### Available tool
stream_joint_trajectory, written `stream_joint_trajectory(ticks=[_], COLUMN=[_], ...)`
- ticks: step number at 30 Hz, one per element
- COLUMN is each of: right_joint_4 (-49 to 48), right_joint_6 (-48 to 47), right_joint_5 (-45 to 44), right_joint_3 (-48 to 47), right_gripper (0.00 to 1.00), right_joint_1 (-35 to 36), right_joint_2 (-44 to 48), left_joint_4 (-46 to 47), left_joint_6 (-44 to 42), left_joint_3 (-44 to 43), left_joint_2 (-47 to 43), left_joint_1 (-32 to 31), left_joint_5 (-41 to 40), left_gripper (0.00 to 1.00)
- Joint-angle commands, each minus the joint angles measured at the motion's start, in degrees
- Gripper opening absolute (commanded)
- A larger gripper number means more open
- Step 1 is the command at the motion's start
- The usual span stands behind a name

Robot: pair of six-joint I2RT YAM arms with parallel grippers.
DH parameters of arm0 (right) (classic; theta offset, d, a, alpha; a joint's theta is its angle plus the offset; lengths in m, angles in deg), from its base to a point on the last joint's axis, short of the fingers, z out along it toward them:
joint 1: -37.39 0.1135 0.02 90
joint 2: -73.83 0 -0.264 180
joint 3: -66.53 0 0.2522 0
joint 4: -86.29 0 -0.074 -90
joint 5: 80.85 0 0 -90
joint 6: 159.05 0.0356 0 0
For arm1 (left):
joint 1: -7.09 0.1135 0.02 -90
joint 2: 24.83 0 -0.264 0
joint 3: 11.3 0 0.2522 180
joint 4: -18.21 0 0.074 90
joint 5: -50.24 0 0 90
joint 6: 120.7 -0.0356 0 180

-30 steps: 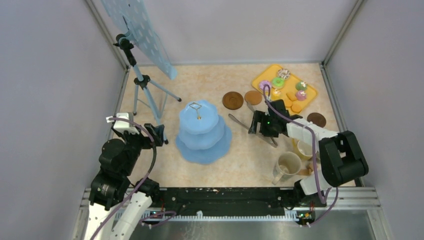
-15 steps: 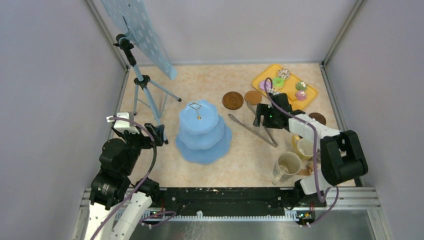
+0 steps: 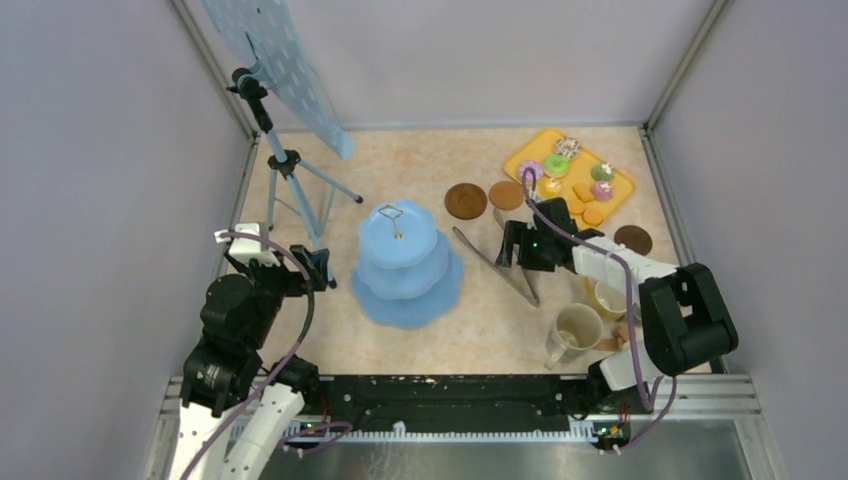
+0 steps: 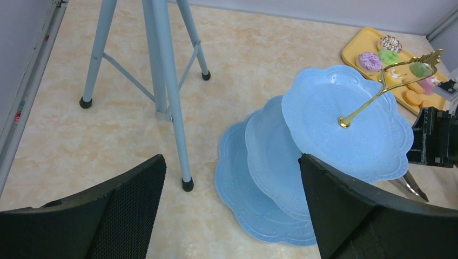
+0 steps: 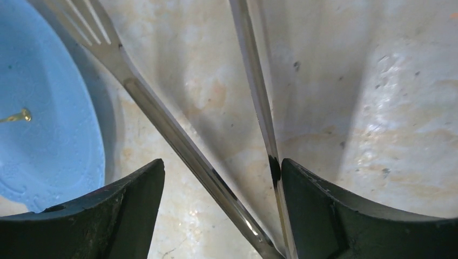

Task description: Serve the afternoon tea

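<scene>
Marbled tabletop [image 3: 420,170]: right pincer [image 5: 221,170] spread, straddling tongs [image 5: 162,124]; beige mug [image 3: 580,322] handle points near-left.

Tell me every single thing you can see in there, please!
cake stand: one, light blue, three tiers, in the middle
tray: one, yellow, far right corner
donuts: three, purple, green and sprinkled, on the tray
cupcakes: three, green, pink and yellow, on the tray
biscuits: a few, orange, on the tray
coasters: three seen, brown, close to the tray
mugs: two seen, beige and yellow, near right
tongs: one pair, silver, right of the cake stand
tripod: one, pale blue, far left, holding a dotted blue board
left gripper: black, open, left of the cake stand
right gripper: black, open, over the tongs
</scene>
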Motion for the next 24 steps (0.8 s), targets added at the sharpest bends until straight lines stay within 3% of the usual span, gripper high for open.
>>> stream_joint_trajectory(ticks=[1, 8, 16, 24], right_joint_4=[-4.5, -5.9, -10.4, -24.7], right_joint_6=[4.8, 9.5, 7.1, 4.4], right_joint_5=[1.9, -7.9, -31.5, -40.9], right_joint_3=[2.4, 2.9, 4.1, 9.9], right_gripper=[0.78, 0.78, 0.89, 0.92], right_joint_1=[2.5, 9.3, 20.9, 25.7], right_joint_2=[3.3, 1.8, -0.5, -3.2], left_joint_4=[1.6, 1.6, 1.7, 1.8], left_joint_6=[-0.3, -0.4, -0.5, -1.0], left_joint_3=[0.2, 0.2, 0.2, 0.1], left_joint_2=[1.0, 1.5, 1.8, 2.2], left_joint_1=[0.5, 0.9, 1.3, 1.4], left_joint_5=[0.5, 0.7, 1.2, 2.1], left_gripper=[0.99, 0.99, 0.99, 0.99])
